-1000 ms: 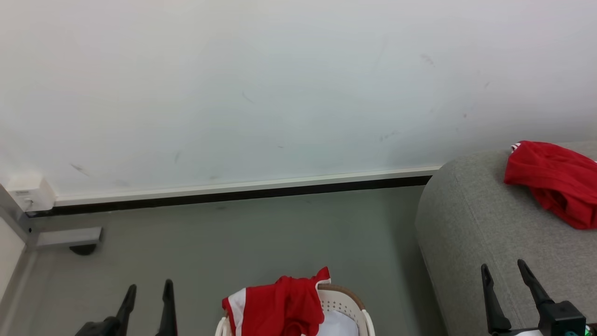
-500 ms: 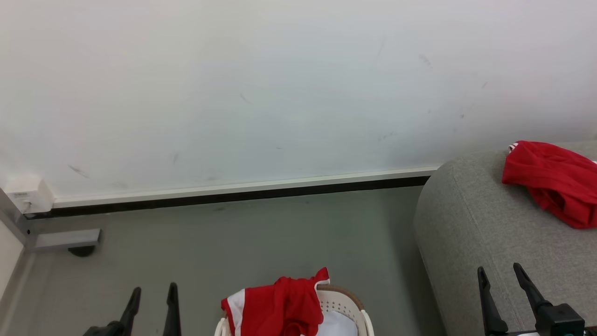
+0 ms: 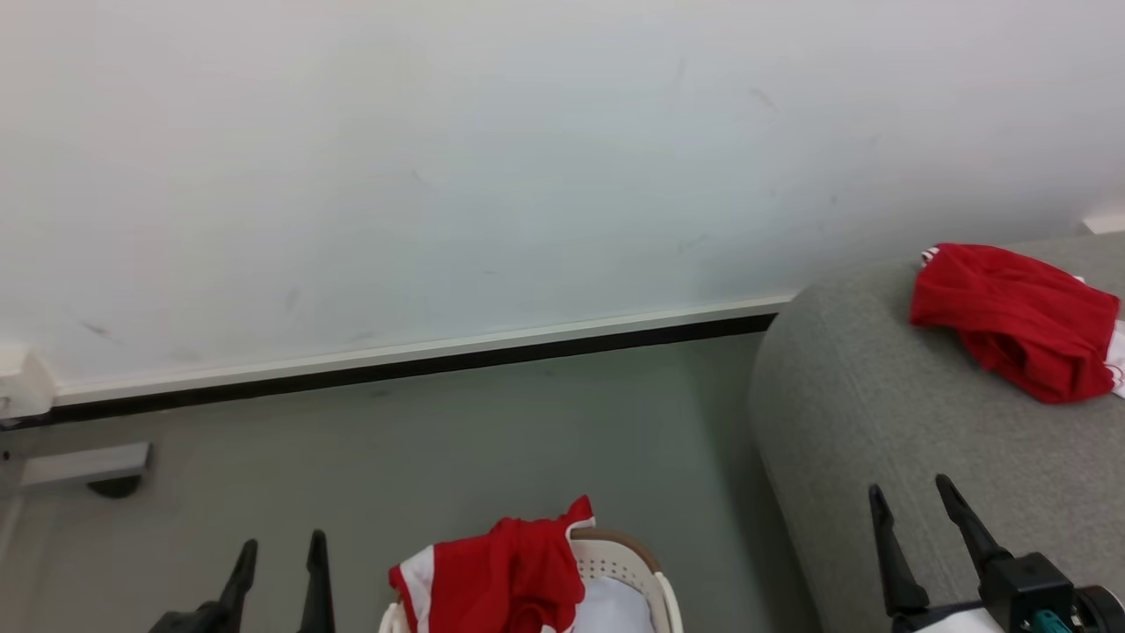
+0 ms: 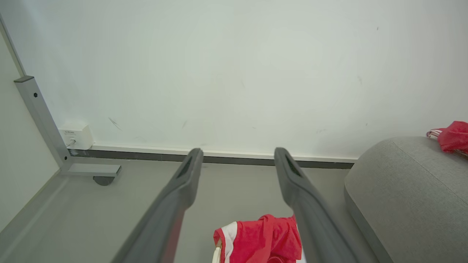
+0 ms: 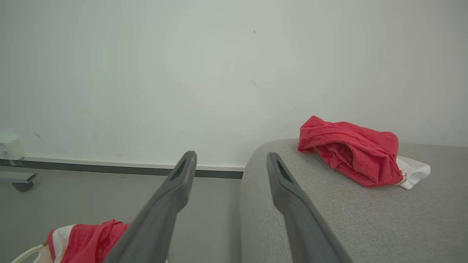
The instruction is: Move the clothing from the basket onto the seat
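Note:
A red garment with white trim point(image 3: 488, 585) hangs over the rim of the cream basket point(image 3: 650, 585) at the bottom centre of the head view; it also appears as red cloth point(image 4: 263, 241) and red cloth point(image 5: 86, 239) in the wrist views. Another red garment point(image 3: 1011, 321) lies crumpled on the grey seat point(image 3: 861, 413), seen too as the red heap point(image 5: 353, 153) on the seat point(image 5: 329, 219). My left gripper point(image 3: 279, 549) stands open left of the basket, holding nothing. My right gripper point(image 3: 910, 497) is open and empty over the seat's near edge.
A white wall with a dark skirting strip point(image 3: 395, 369) runs behind the grey floor point(image 3: 439, 457). A grey metal frame foot with a caster point(image 3: 83, 470) sits at the far left, by a white wall box point(image 4: 75, 137).
The whole head view has shifted left and slightly up, so the camera has turned right. Both grippers keep their open pose; the garments lie as before.

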Controlling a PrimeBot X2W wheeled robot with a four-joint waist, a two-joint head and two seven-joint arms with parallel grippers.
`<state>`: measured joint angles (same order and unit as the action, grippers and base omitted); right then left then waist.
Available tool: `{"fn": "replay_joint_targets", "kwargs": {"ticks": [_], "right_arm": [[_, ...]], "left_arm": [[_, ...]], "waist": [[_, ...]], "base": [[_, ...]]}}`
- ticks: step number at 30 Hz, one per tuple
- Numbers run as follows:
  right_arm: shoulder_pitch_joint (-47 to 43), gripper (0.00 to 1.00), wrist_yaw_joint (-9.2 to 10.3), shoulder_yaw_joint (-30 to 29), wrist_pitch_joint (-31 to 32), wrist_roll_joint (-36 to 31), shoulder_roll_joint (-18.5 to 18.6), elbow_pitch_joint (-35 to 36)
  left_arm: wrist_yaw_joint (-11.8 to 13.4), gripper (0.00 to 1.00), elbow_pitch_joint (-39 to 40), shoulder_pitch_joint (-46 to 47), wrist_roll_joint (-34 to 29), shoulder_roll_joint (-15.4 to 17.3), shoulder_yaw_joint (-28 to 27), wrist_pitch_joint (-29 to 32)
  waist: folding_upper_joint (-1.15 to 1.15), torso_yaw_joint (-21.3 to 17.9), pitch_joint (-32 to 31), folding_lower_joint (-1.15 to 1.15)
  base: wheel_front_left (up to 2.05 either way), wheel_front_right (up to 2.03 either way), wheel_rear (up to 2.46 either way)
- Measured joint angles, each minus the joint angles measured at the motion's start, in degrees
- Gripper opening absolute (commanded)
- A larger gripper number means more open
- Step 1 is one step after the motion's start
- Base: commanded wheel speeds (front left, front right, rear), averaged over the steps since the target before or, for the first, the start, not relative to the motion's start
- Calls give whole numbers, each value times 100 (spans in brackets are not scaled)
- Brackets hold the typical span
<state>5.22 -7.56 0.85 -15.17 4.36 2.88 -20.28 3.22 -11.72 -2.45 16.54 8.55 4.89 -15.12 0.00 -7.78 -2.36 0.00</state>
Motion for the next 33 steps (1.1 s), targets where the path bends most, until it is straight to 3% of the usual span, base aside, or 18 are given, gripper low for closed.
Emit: {"fn": "replay_joint_targets", "kwargs": {"ticks": [8,13,21,33], "right_arm": [[295,100,0,516,0,76,-3,260],[398,100,0,710,0,212,-2,522],[607,100,0,832,0,684,0,906],[1130,100,1,855,0,1402,1,1326]], "left_arm": [[44,100,-506,414,-158,-70,124,112],[94,100,-928,983,-121,-130,179,594],[447,100,-2057,2192,96,-96,51,1844],[814,100,-3931,3718,-288,41,336,2359]], "waist": [[0,-553,147,0],[0,-944,377,0],[0,-1361,1218,1],[0,-1671,2747,2]], "base": [[0,0,0],[0,0,0],[0,0,0],[0,0,0]]}}
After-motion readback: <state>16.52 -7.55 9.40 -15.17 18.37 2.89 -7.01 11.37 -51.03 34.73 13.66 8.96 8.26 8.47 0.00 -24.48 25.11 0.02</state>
